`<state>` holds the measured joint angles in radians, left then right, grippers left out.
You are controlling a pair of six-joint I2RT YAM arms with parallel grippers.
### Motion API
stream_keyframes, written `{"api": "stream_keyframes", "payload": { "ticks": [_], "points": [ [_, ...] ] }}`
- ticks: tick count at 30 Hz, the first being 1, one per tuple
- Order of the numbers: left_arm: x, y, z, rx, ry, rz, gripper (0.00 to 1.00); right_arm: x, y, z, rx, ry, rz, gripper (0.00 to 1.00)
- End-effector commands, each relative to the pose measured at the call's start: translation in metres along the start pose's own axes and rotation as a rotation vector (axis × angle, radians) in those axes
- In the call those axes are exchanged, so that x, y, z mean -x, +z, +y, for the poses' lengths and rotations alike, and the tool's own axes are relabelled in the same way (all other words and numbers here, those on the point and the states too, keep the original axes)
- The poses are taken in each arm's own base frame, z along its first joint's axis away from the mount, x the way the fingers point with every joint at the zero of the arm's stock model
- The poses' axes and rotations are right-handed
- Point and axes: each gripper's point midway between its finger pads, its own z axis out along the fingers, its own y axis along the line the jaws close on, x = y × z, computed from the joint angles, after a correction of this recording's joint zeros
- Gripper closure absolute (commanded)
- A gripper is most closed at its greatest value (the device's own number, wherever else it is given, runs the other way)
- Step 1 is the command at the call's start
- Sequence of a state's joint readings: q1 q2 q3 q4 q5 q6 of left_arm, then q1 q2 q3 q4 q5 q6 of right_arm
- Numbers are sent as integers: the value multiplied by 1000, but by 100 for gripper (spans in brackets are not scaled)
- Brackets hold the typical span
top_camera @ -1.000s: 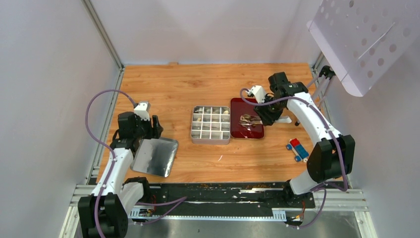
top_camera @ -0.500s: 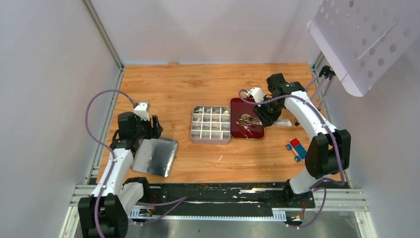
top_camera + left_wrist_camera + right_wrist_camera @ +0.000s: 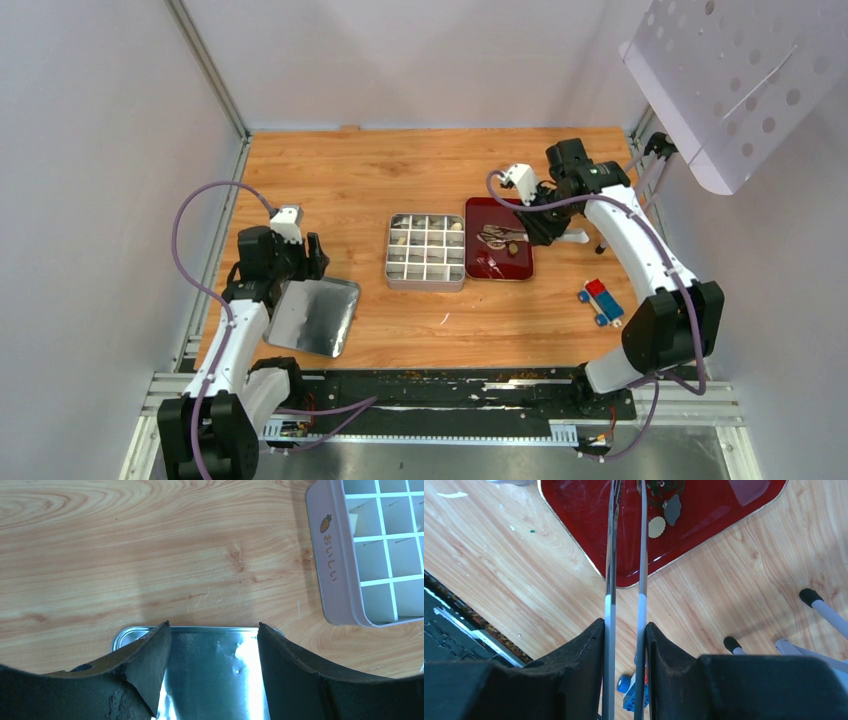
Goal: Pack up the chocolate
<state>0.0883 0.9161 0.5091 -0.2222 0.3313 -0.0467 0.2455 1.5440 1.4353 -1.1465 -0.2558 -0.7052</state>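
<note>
Right gripper (image 3: 624, 625) clamps long metal tongs (image 3: 610, 555) over the dark red tray (image 3: 714, 510). Left gripper (image 3: 213, 626) gapes above a shiny metal lid (image 3: 215, 675).

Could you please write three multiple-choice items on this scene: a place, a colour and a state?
1. Where does the red tray lie relative to the compartment tin? A) left of it B) right of it C) on top of it
2. What colours does the small block show? A) green and yellow B) black and white C) red and blue
3. How is the right end effector? A) shut on the tongs B) open and empty C) shut on the tin

Answers: 1 B, the tray sits beside the tin's right side; 2 C, both colours show from above; 3 A, it pinches both tong arms.
</note>
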Motion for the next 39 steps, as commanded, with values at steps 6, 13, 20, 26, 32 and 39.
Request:
{"api": "stream_keyframes", "payload": {
  "ticks": [6,13,20,26,32,39],
  "points": [
    [12,1,0,-6,3,-42,28,40,-35,21,56,-27,-194,86],
    [12,-2,1,1,12,-45,28,49,-33,36,128,-51,-209,85],
    [11,-2,1,1,10,-47,28,43,-28,50,171,-73,-186,84],
    [13,-1,2,2,11,-52,28,43,-26,57,191,-98,-174,83],
    [11,-1,1,1,10,-48,28,43,-23,60,196,-110,-166,79],
    [12,-2,2,4,10,-50,28,44,-21,60,198,-116,-160,65]
  ]
}}
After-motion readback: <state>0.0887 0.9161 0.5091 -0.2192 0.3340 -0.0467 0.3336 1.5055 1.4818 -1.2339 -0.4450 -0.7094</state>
